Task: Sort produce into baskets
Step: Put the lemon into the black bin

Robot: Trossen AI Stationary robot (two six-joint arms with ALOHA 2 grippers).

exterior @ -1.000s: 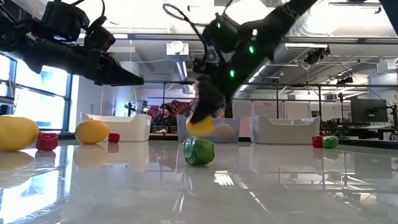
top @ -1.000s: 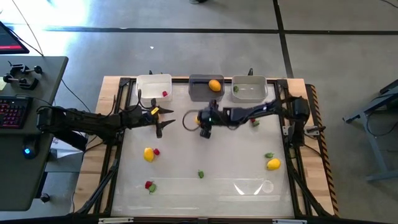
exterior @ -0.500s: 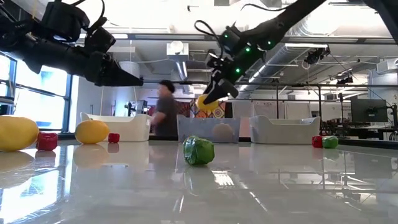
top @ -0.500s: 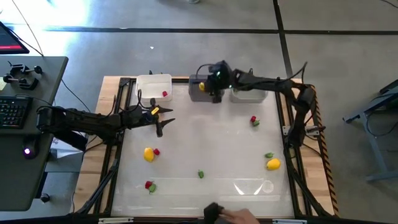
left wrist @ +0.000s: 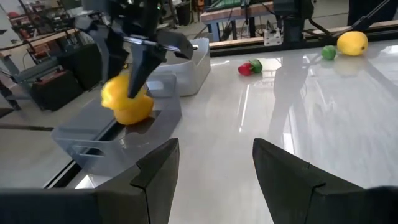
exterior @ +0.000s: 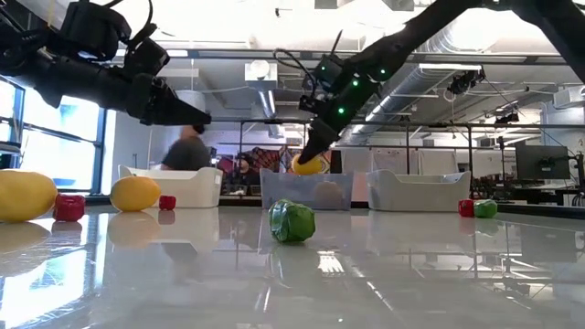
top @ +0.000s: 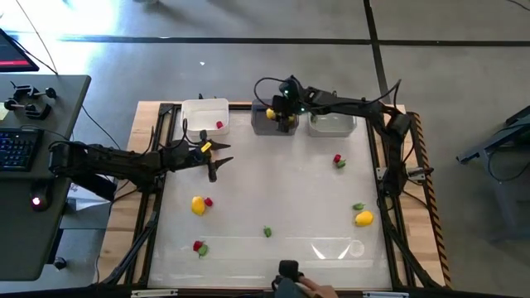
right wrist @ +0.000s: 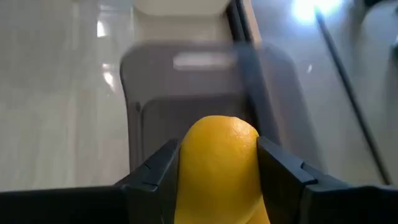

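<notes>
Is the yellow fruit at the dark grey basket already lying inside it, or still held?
Still held. The right pincer grips the yellow fruit on both sides, just above the dark grey basket, not resting in it.

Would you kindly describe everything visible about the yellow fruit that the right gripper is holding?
The yellow fruit is a rounded, lemon-like piece with a slightly dimpled, matte skin, probably plastic. The right gripper is shut on it, a dark finger pressing each side. It hangs above the dark grey basket, clear of its floor, at the far edge of the table between the white and light grey baskets.
</notes>
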